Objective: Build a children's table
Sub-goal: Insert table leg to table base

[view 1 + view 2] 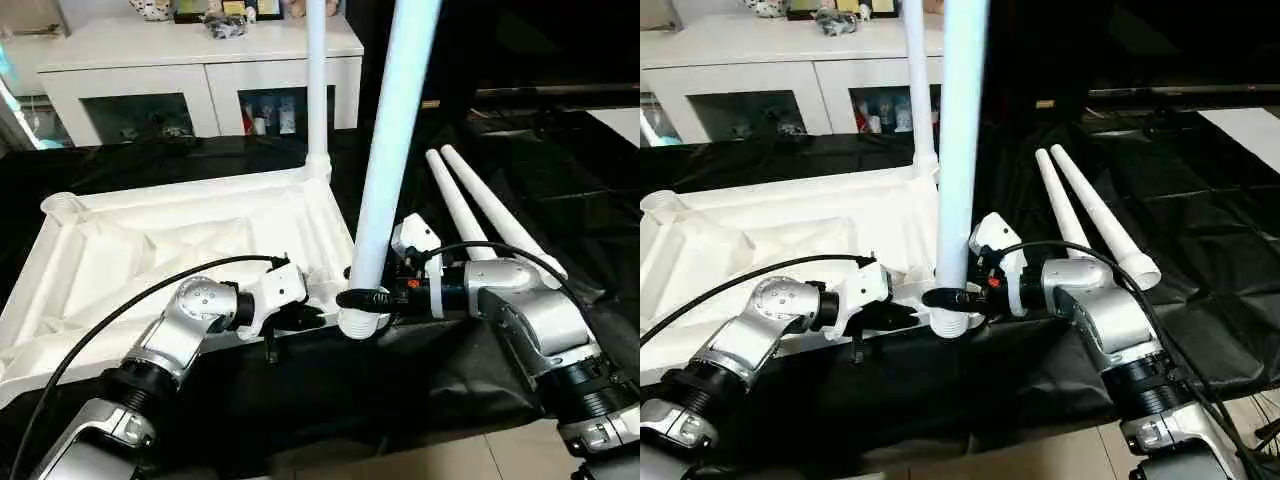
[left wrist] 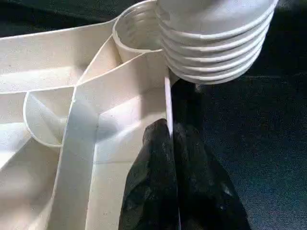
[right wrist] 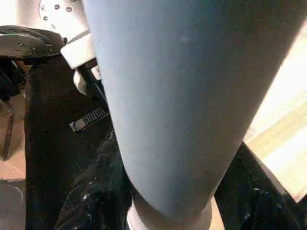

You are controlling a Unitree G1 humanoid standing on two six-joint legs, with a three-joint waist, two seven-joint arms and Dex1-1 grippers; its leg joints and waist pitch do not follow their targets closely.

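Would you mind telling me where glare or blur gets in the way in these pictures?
Left eye view: the held leg looks bluish and washed out, and the top is bright, its ribs still readable. Left wrist view: the leg's threaded end is soft, the closed fingers dark. Right wrist view: the leg is a smooth blur.

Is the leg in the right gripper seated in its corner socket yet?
Not yet. The leg stands upright, its ribbed end beside the open socket, not inside.
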